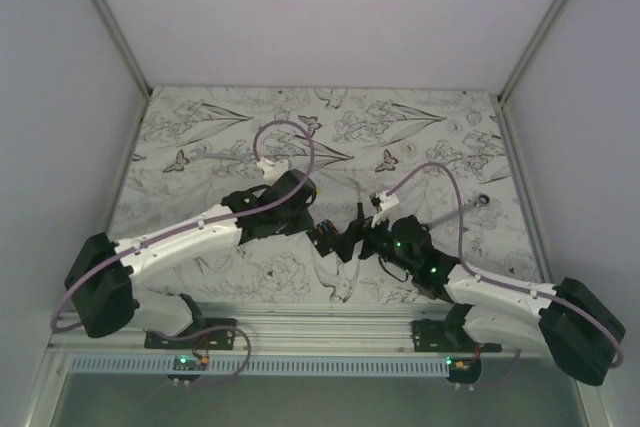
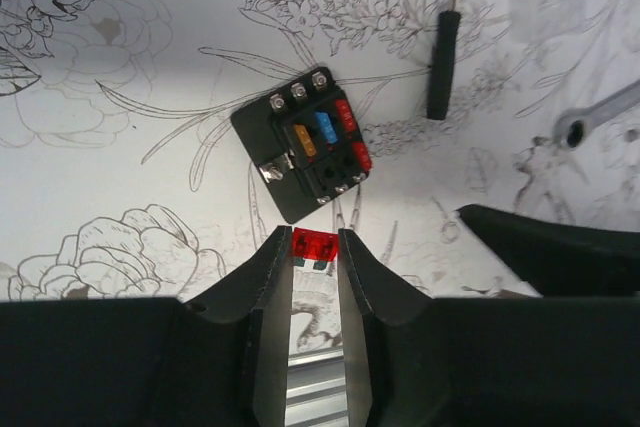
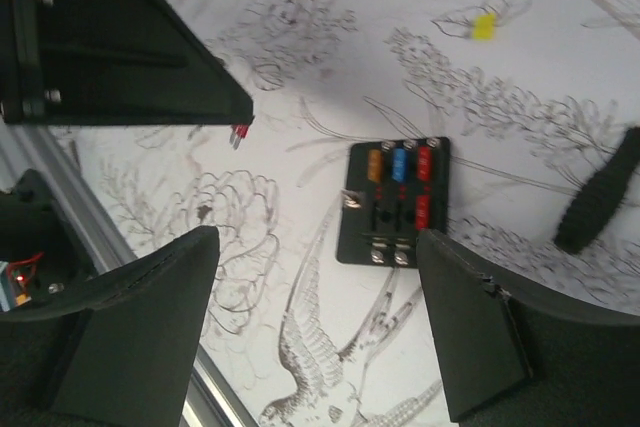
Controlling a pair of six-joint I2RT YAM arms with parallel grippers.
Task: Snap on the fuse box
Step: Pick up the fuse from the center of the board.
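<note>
The black fuse box (image 2: 300, 152) lies flat on the flower-printed table, showing orange, blue and red fuses in its slots. My left gripper (image 2: 314, 247) hovers just to the left of it, shut on a small red fuse (image 2: 314, 242) pinched at the fingertips. From the right wrist the fuse box (image 3: 392, 202) shows ahead of the right gripper (image 3: 315, 242), which is open wide and holds nothing. Seen from the top, the left gripper (image 1: 312, 215) and the right gripper (image 1: 350, 237) meet over the middle of the table.
A black-handled stick tool (image 2: 441, 65) lies beyond the box to the right, and a metal wrench (image 2: 590, 122) lies further right. A loose yellow fuse (image 3: 484, 27) rests on the table. The metal rail runs along the table's near edge (image 3: 215, 387).
</note>
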